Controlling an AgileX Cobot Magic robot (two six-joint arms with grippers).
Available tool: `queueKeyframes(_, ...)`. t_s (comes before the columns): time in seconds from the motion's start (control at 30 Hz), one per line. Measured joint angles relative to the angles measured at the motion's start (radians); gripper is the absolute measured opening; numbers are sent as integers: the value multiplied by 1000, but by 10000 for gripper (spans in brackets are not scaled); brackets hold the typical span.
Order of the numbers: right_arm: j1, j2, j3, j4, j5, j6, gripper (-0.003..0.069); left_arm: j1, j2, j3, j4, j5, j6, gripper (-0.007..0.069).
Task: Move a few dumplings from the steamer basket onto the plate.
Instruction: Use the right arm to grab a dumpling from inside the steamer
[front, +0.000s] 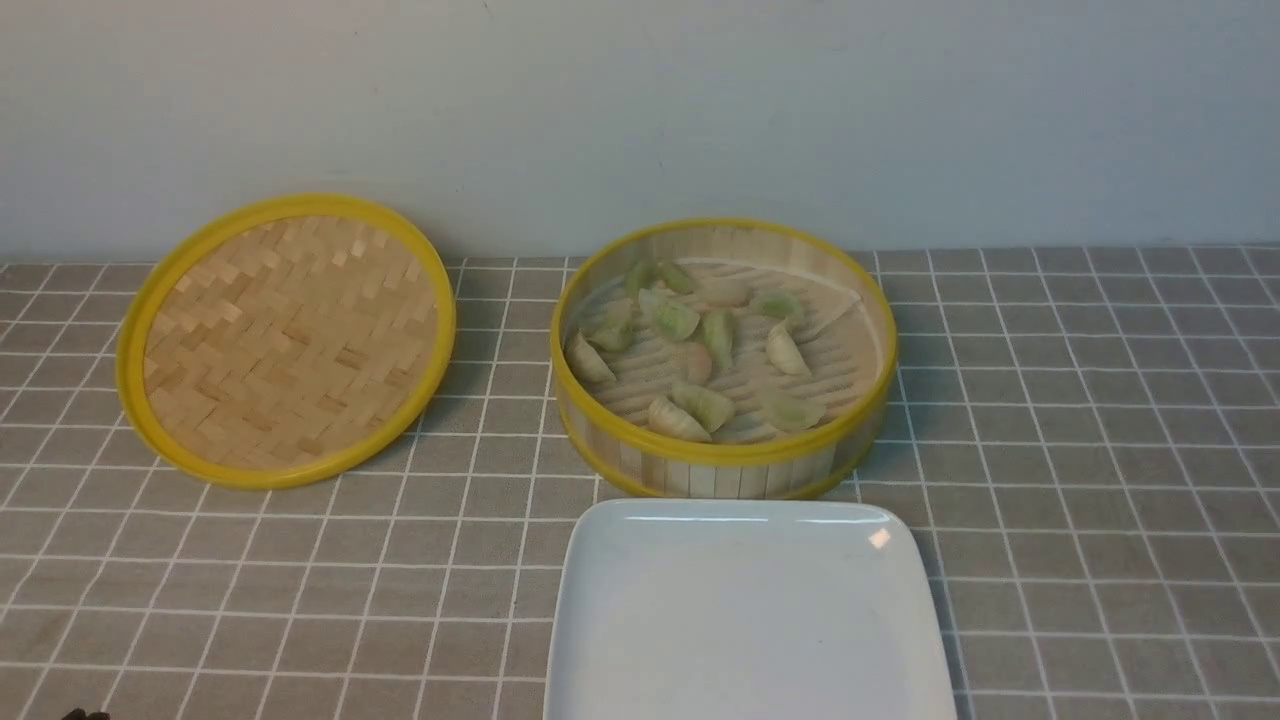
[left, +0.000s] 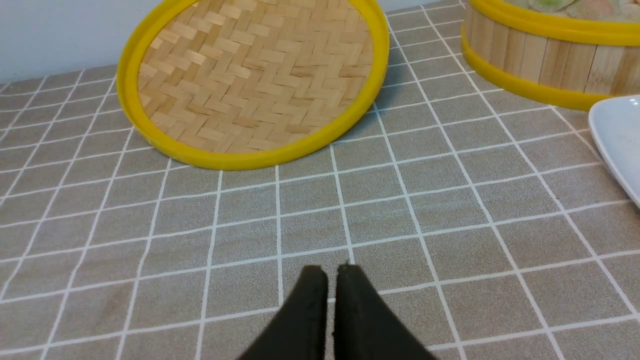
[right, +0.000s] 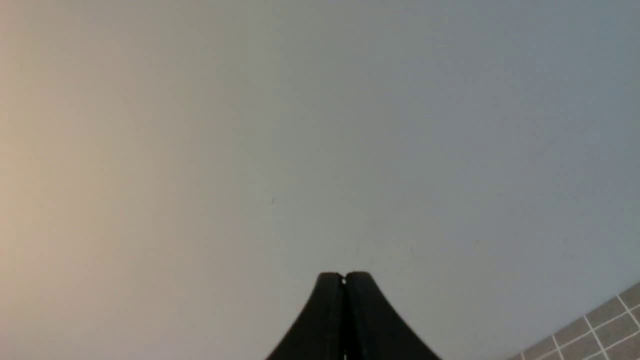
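Note:
The round bamboo steamer basket (front: 725, 468) stands at the table's middle back and holds several pale green and pinkish dumplings (front: 703, 340). The white plate (front: 745, 610) lies bare just in front of it. In the left wrist view the basket's wall (left: 545, 60) and the plate's corner (left: 617, 135) show. My left gripper (left: 331, 270) is shut and empty, low over the cloth at the near left, in front of the lid. My right gripper (right: 343, 276) is shut and empty, facing the wall; it is out of the front view.
The flat woven yellow-rimmed lid (front: 287, 340) leans against the wall at the back left; it also shows in the left wrist view (left: 255, 75). A grey checked cloth (front: 1100, 450) covers the table. The pale wall (front: 640, 110) stands right behind the basket.

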Motion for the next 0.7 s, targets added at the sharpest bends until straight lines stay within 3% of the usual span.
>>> queueKeyframes(0.1, 0, 196, -179, -94, 184, -63, -13, 0, 0, 0, 0, 0, 0, 9)
queueKeyframes(0.3, 3, 840, -658, -318, 766, -91, -11, 0, 0, 0, 0, 0, 0, 9)
queueKeyframes(0.47, 86, 1170, -961, -445, 982, -52, -11, 0, 0, 0, 0, 0, 0, 9)
queueKeyframes(0.7, 286, 1516, -1314, -774, 1062, 179, -10, 0, 0, 0, 0, 0, 0, 9)
